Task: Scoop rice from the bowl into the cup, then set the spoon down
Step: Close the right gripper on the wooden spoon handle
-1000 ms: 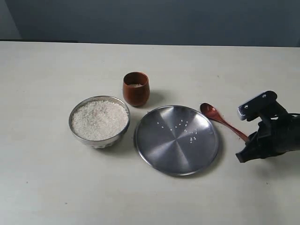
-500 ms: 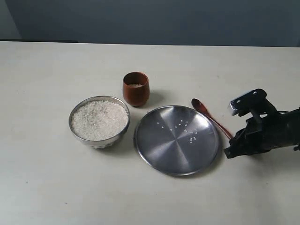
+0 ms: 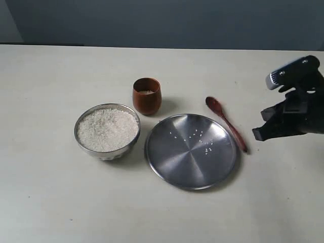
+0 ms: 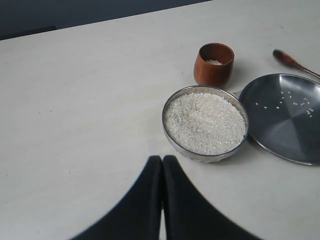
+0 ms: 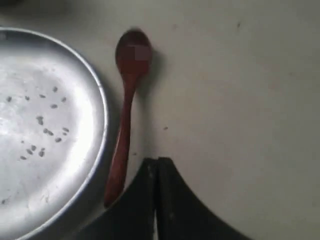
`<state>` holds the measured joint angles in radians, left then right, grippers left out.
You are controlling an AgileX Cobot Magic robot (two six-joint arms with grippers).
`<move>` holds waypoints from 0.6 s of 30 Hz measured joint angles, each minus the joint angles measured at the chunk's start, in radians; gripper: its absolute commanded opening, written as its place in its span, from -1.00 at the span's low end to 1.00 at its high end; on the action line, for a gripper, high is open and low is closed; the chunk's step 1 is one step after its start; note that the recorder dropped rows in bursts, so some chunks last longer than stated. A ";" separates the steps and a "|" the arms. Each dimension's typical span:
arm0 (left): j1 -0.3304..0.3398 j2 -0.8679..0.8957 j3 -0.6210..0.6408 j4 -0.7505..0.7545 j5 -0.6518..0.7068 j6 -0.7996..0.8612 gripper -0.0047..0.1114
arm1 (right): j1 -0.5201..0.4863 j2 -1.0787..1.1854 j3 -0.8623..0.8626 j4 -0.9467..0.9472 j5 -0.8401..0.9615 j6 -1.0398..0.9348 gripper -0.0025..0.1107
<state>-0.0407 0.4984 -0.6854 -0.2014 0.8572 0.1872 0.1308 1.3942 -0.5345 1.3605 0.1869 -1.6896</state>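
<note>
The right arm is cut off by the exterior view's right edge. The left tool (image 4: 162,160) shows only in its own wrist view, its fingers pressed together on nothing. How much rice the cup (image 3: 147,100) holds is hard to tell; only a pale patch shows inside.

A second ago the right tool (image 3: 257,134) sat low over the spoon's handle end. Now it hangs higher and farther right, closed and empty, apart from the spoon (image 3: 226,124). The spoon has shifted left and lies flat on the tabletop (image 3: 50,76) along the plate's right rim.

There is one spoon, one cup, one bowl (image 3: 107,153) heaped with rice (image 3: 107,129), and one plate (image 3: 187,164) carrying roughly a dozen stray grains (image 3: 195,135).
</note>
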 measured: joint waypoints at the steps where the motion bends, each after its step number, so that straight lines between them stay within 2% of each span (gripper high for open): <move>1: 0.000 0.000 0.000 0.000 0.000 0.000 -0.91 | 0.000 -0.026 0.000 -0.029 0.011 0.014 -0.97; 9: 0.000 0.000 0.000 0.000 0.000 0.000 -0.91 | 0.002 -0.094 0.000 -0.416 0.005 0.377 -0.97; 18: 0.000 0.000 0.000 0.000 0.000 0.000 -0.91 | 0.002 0.109 -0.014 -0.352 -0.021 0.442 -0.97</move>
<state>-0.0407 0.4984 -0.6854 -0.2014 0.8572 0.1872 0.1324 1.5027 -0.5490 1.0083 0.1658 -1.2478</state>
